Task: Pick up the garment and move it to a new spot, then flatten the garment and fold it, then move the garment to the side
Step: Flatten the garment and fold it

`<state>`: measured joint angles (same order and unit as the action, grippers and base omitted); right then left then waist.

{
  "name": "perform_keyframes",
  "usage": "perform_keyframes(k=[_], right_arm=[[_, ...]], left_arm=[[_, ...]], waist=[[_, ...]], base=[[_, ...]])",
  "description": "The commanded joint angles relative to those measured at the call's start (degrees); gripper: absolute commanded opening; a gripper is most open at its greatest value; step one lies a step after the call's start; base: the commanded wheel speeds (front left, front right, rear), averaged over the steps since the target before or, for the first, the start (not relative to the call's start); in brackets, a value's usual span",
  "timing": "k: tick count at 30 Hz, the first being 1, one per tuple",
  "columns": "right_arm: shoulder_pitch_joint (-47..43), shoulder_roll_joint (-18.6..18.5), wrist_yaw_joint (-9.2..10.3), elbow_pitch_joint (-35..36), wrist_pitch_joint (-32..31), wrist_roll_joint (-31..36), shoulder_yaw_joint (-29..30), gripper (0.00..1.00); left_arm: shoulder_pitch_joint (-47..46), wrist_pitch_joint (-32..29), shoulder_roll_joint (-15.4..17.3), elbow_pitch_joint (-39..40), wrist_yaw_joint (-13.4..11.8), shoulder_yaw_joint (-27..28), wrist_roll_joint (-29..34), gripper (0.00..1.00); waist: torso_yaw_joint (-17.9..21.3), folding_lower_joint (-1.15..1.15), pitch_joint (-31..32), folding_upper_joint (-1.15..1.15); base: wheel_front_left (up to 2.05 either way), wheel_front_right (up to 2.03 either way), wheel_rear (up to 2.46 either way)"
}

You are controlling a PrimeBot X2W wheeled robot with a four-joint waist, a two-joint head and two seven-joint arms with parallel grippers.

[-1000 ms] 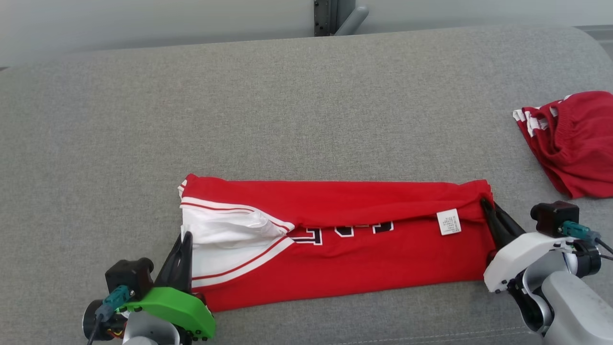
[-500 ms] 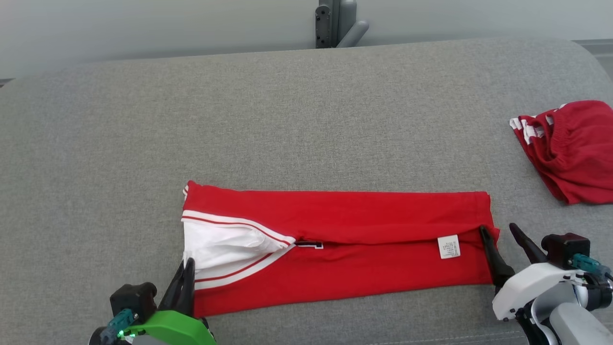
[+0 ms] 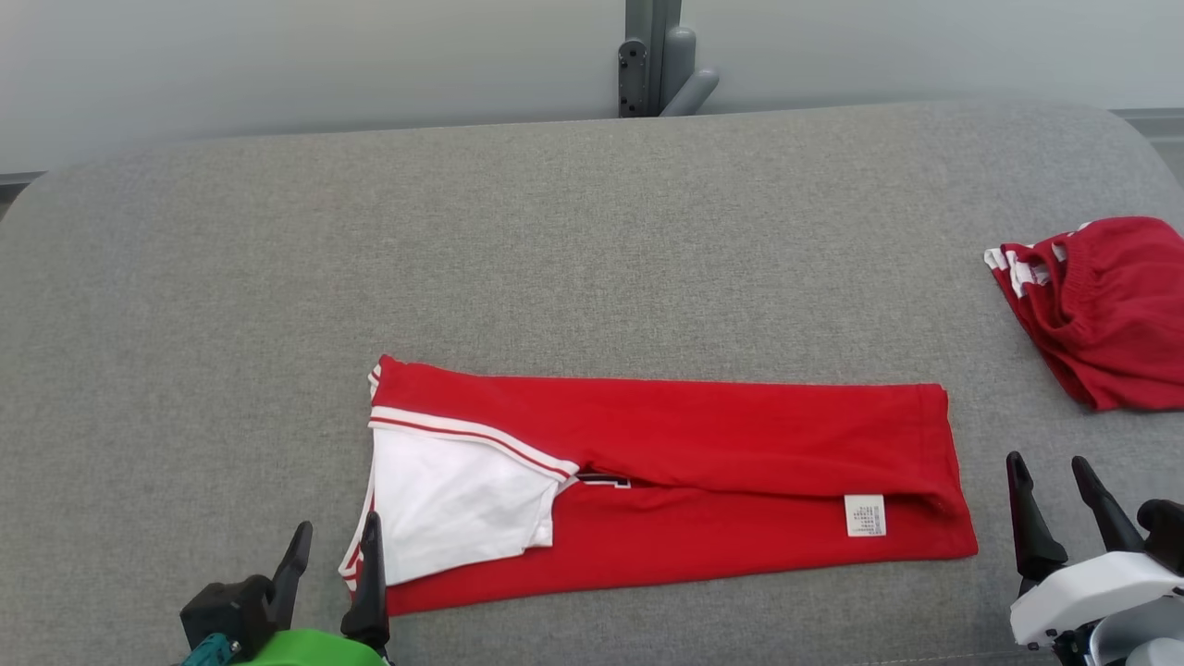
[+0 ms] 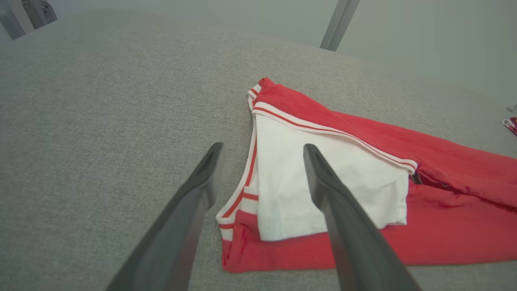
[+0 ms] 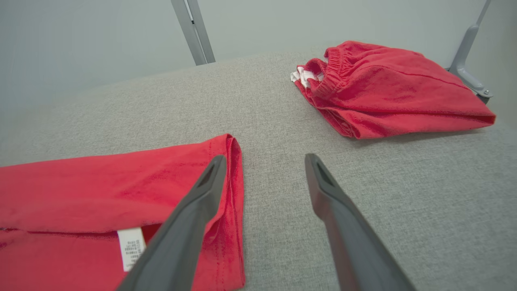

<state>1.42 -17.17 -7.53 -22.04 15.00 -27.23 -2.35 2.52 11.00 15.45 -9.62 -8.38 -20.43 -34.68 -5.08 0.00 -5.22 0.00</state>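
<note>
A red jersey [image 3: 703, 444] with a white panel [image 3: 453, 499] and white-and-red trim lies folded lengthwise into a long strip on the grey cushion [image 3: 555, 240]. A small white care label [image 3: 865, 514] shows near its right end. My left gripper [image 3: 333, 546] stands open at the strip's lower left corner, holding nothing; in the left wrist view the jersey [image 4: 363, 161] lies ahead of the fingers [image 4: 323, 190]. My right gripper [image 3: 1050, 476] is open just right of the strip's right end, apart from it. The right wrist view has the jersey's folded end [image 5: 121, 190] beside the left finger.
A second red garment with an elastic waistband [image 3: 1101, 310] lies bunched at the cushion's right edge, also in the right wrist view as a folded pile [image 5: 383, 89]. A grey metal post [image 3: 657, 55] stands behind the cushion. Bare grey fabric spreads on the far side and left.
Both grippers went from shut on the jersey's ends to open and drew back toward me. The upper layer came down over the lower half, hiding most of the black lettering. The camera tilted.
</note>
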Motion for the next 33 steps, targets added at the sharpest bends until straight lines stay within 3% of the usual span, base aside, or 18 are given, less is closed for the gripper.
perform_keyframes(k=[1,9,21,29,30,32,33], right_arm=[[-0.9,0.7,0.09,1.3,-0.4,0.9,1.0,1.00],[1.9,3.5,0.08,1.2,-6.1,4.1,2.8,1.00],[9.4,5.7,0.09,-16.4,-10.6,7.3,3.3,1.00],[9.8,7.0,0.05,-22.4,-11.7,6.2,2.3,1.00],[9.8,7.1,0.05,-22.5,-11.7,6.0,2.0,0.96],[10.0,7.2,0.05,-22.7,-11.7,5.5,1.5,0.44],[10.2,7.2,0.05,-22.9,-11.8,5.4,1.3,0.29]], left_arm=[[-0.2,0.3,0.1,0.5,-0.3,0.0,0.7,1.00],[-3.9,1.0,-1.7,0.6,-0.5,-1.3,1.6,1.00],[-5.9,2.6,-2.8,-1.9,-0.7,-1.1,1.9,1.00],[-5.7,3.1,-2.8,-2.4,-0.8,-0.6,1.6,1.00],[-5.6,3.1,-2.8,-2.4,-0.9,-0.6,1.5,1.00],[-5.4,3.2,-2.8,-2.5,-0.9,-0.5,1.5,1.00],[-5.3,3.2,-2.8,-2.5,-0.9,-0.5,1.5,1.00]], waist=[[-0.4,0.00,0.6,0.00],[-2.1,0.00,1.7,0.00],[-5.8,0.00,1.6,0.00],[-6.6,0.00,1.7,0.00],[-6.5,0.00,1.8,0.00],[-6.3,0.00,1.8,0.00],[-6.2,0.00,1.8,0.00]], base=[[0.00,0.00,0.00],[0.00,0.00,0.00],[0.00,0.00,0.00],[0.00,0.00,0.00],[0.00,0.00,0.00],[0.00,0.00,0.00],[0.00,0.00,0.00]])
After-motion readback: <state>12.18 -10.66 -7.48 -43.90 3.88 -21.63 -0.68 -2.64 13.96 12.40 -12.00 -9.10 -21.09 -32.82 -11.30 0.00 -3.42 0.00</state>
